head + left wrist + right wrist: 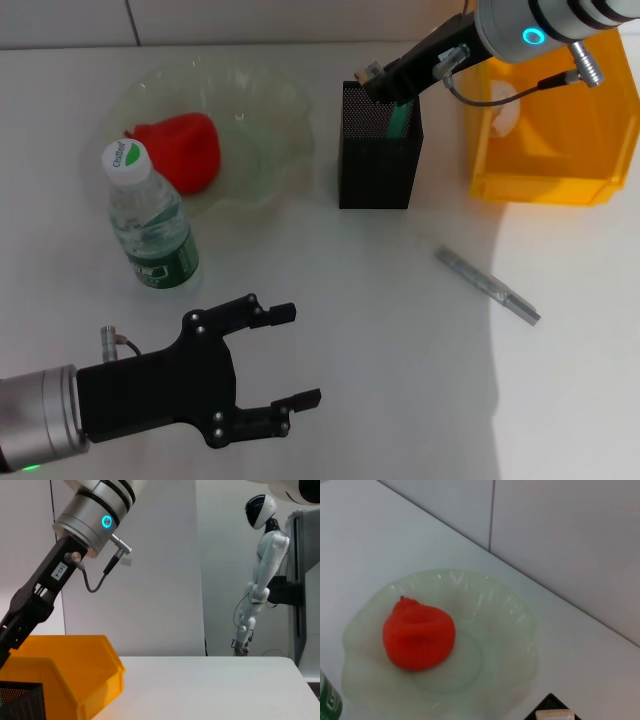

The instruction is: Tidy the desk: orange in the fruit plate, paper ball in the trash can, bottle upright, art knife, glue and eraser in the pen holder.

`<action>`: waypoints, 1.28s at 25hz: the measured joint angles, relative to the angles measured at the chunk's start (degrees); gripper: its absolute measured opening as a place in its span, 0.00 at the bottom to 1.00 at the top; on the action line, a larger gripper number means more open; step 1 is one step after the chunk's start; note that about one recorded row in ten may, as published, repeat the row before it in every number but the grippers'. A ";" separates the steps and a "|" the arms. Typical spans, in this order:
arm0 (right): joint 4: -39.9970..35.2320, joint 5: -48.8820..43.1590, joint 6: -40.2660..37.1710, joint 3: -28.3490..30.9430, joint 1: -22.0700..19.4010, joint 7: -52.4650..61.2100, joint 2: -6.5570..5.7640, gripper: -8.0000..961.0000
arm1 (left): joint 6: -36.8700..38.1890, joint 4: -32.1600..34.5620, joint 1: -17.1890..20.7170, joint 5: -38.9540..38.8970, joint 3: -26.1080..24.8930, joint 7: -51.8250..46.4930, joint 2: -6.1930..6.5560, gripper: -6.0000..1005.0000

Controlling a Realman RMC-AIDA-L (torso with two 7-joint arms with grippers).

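Over the pen holder (377,150), right fingers (378,82) half-hidden, grip unclear; left fingers (285,313) wide.

A plain white worktop (400,400) fills the scene, a shadow falling across its right side. A pale wall (250,20) with thin seams stands at the far edge. Beyond, a white humanoid figure (260,575) stands against it.

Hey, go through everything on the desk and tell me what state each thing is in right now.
Orange: in the plate.
Bottle: upright, capped.
Art knife: flat on the desk.
Eraser: held over the pen holder.
Left gripper: open, empty.
Right gripper: shut on eraser.
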 joint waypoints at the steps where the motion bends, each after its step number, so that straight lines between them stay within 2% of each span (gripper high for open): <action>1: 0.83 -0.14 0.42 -0.10 0.18 0.00 0.00 0.26 | -0.05 0.00 -0.09 0.00 -0.01 0.04 0.00 0.80; 7: 4.67 -0.25 0.82 -0.30 1.19 -0.03 0.04 0.26 | -0.10 0.00 -0.60 0.24 -0.03 0.08 0.00 0.80; 13: 2.29 -1.17 -1.52 0.12 -1.58 -0.04 0.00 0.27 | -0.21 0.00 -1.87 0.29 0.12 0.09 -0.05 0.80; 15: -0.29 -1.53 -2.51 0.42 -3.62 0.06 -0.01 0.36 | -0.21 0.00 -1.87 0.29 0.12 0.09 -0.05 0.80; 17: -3.62 -1.61 -3.92 1.35 -5.81 0.13 -0.02 0.44 | -0.46 -0.50 -4.61 0.32 0.55 0.09 -0.24 0.80; 18: -6.24 -1.62 -5.39 2.59 -7.36 0.11 -0.03 0.49 | -0.46 -0.50 -4.61 0.32 0.55 0.09 -0.24 0.80; 28: -19.70 -1.59 -10.83 7.73 -14.31 0.18 -0.03 0.67 | -3.07 -0.62 -8.02 0.14 3.00 0.14 -0.76 0.80; 32: -22.60 -1.60 -12.45 7.59 -14.62 0.61 0.08 0.67 | -3.41 -0.62 -8.75 0.05 3.18 0.17 -0.79 0.80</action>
